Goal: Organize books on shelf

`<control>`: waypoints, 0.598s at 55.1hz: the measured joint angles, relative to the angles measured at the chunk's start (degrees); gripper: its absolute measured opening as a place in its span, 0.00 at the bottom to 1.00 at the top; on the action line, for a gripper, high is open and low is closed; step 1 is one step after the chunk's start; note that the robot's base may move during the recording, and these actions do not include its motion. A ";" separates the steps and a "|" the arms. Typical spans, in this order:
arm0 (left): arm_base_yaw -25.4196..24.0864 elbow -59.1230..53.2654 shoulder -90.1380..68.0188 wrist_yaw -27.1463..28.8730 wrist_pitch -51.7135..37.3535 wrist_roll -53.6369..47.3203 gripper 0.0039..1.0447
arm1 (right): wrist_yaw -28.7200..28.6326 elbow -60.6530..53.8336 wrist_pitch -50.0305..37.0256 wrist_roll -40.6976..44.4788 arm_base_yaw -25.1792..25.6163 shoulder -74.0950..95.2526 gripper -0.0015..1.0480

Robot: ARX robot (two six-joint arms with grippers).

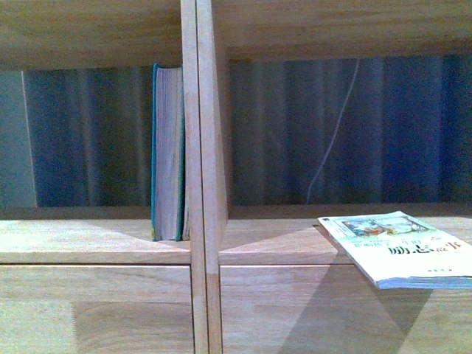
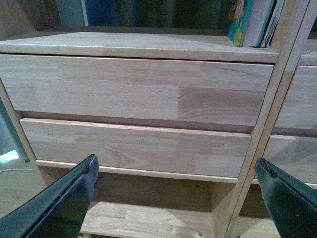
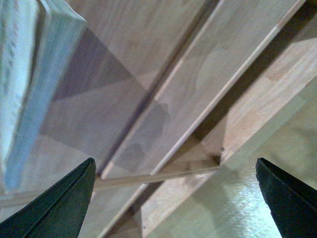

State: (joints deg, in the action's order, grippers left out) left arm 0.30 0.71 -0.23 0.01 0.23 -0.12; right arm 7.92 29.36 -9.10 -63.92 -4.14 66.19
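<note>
In the front view the teal-green book [image 1: 167, 155] stands upright in the left compartment of the light wood shelf [image 1: 200, 147], against the middle divider. The white paperback [image 1: 398, 247] lies flat on the right compartment's board, overhanging its front edge. No gripper shows in the front view. My left gripper [image 2: 176, 198] is open and empty, low in front of the left drawer fronts [image 2: 133, 89]; the book bottoms [image 2: 252, 22] show above them. My right gripper [image 3: 173, 198] is open and empty below the overhanging paperback [image 3: 29, 84].
Dark pleated curtain [image 1: 354, 125] and a thin white cord [image 1: 332, 140] show behind the open compartments. The right wrist view looks down along drawer fronts [image 3: 198, 74] and a shelf leg, with pale floor [image 3: 247, 198] beside it. A lower board [image 2: 143, 218] lies under the left drawers.
</note>
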 joint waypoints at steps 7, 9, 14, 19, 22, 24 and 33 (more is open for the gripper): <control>0.00 0.00 0.00 0.00 0.00 0.00 0.93 | -0.28 4.74 -0.24 -4.39 0.22 2.32 0.93; 0.00 0.00 0.00 0.02 0.00 0.00 0.93 | -0.35 5.95 -0.24 -5.49 0.26 2.93 0.93; 0.00 0.00 0.00 0.02 0.00 0.00 0.93 | -0.44 8.52 -0.66 -7.41 0.11 4.70 0.93; 0.00 0.00 0.00 0.00 0.00 0.00 0.93 | -0.42 11.50 -1.25 -9.55 -0.90 8.07 0.93; 0.00 0.00 0.00 0.00 0.00 0.00 0.93 | -0.37 12.72 -1.64 -10.47 -1.49 9.88 0.93; 0.00 0.00 0.00 0.02 0.00 0.00 0.93 | -0.33 13.73 -1.92 -11.15 -1.88 11.32 0.93; 0.00 0.00 0.00 0.02 0.00 0.00 0.93 | 0.24 17.73 -2.60 -13.09 -2.82 15.93 0.93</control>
State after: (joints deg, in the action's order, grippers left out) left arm 0.30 0.71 -0.23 0.03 0.23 -0.12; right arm 8.16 47.09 -11.70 -77.01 -6.96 82.13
